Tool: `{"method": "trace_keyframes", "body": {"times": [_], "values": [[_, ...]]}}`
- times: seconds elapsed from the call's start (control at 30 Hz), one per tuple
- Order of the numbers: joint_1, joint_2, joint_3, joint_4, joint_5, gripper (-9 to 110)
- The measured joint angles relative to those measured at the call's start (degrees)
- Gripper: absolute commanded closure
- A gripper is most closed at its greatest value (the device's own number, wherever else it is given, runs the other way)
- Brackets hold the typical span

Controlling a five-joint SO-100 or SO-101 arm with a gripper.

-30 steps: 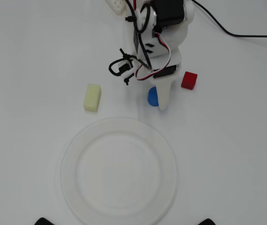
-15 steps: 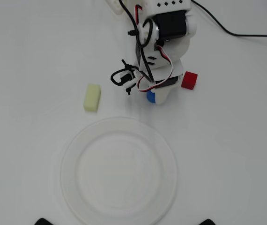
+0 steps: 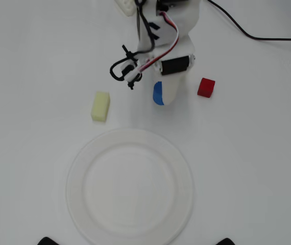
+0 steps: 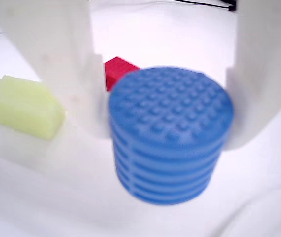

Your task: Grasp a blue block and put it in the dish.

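Observation:
The blue block is a short textured cylinder standing between my gripper's two white fingers, which press against its left and right sides. In the overhead view only a blue sliver of it shows under my gripper, which points down over it. The dish, a large round white plate, lies empty on the table in the lower middle of the overhead view, a short way below the gripper. The block hangs above the table.
A pale yellow block lies left of the gripper and shows at the left of the wrist view. A red cube lies to the right, seen behind the blue block. A black cable runs across the top right.

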Motion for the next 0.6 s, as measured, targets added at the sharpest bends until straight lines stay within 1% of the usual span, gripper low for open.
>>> {"method": "trace_keyframes", "body": {"times": [0.13, 0.27, 0.43, 0.6], "values": [[1.67, 12.57, 6.5, -5.27, -4.83, 101], [5.1, 20.83, 14.33, -14.68, -9.84, 101], [7.21, 22.32, 20.3, -27.25, -13.54, 101], [8.53, 19.16, 20.65, -35.68, -14.77, 101]]}}
